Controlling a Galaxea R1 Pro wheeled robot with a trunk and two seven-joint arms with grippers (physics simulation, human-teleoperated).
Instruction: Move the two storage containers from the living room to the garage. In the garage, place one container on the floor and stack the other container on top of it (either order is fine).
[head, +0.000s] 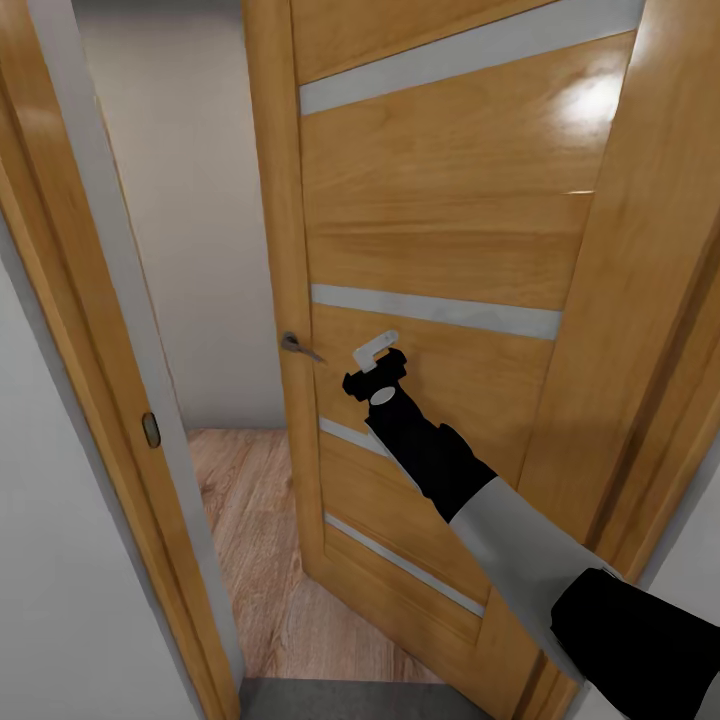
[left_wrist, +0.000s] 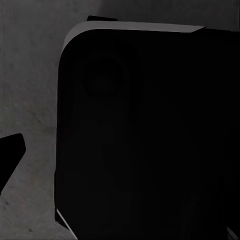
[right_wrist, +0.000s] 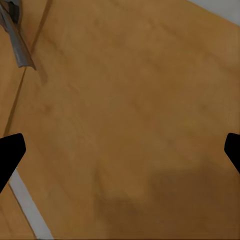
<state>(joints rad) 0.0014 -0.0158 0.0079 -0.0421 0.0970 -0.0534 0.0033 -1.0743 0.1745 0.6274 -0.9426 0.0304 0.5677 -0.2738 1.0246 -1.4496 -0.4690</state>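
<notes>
Right end effector (head: 374, 372) near door handle (head: 297, 346)

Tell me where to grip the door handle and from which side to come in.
Grip the door handle on its free lever end, which juts out from the door face near the opening edge. Come from the right, where the right gripper already hovers open beside it, with fingers above and below the roughly horizontal lever.

From my station, the door (head: 440, 250) is cropped at 12 and 3 o'clock, and in my left wrist view a black housing (left_wrist: 150, 135) hides most of the concrete floor (left_wrist: 30, 90).
</notes>
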